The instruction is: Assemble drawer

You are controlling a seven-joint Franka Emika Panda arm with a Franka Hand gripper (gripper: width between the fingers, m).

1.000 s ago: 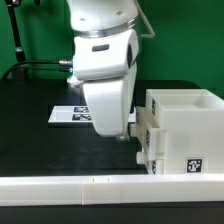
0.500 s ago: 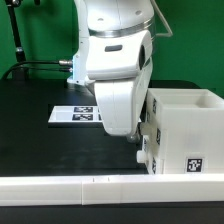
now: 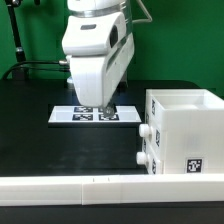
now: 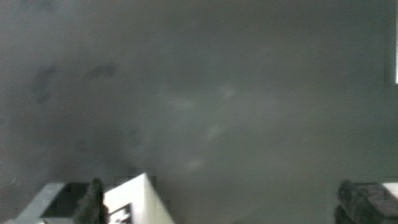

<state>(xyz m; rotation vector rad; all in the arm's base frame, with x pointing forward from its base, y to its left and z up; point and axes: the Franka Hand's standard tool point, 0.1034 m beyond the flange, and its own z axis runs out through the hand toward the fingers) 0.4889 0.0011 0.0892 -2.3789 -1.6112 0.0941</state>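
Note:
The drawer [image 3: 186, 128], a white boxy housing with a tag low on its front, stands at the exterior view's right. Two knobbed tray fronts [image 3: 145, 144] sit one above the other in the side facing the exterior view's left. My gripper [image 3: 103, 109] hangs over bare table in front of the marker board [image 3: 72, 113], well apart from the drawer. In the wrist view the gripper [image 4: 226, 192] is open and empty, with its dark fingers [image 4: 82, 201] wide apart above the dark table. A white tagged corner [image 4: 143, 203] shows beside one finger; it looks like the marker board.
A long low white rail [image 3: 100, 186] runs along the front of the black table. A green wall and a dark cable lie behind. A thin white sliver [image 4: 393, 45] shows at the edge of the wrist view.
The arm has moved away from the drawer toward the exterior view's left and now hangs over bare table in front of the marker board. The tray fronts it covered before are now in plain view.

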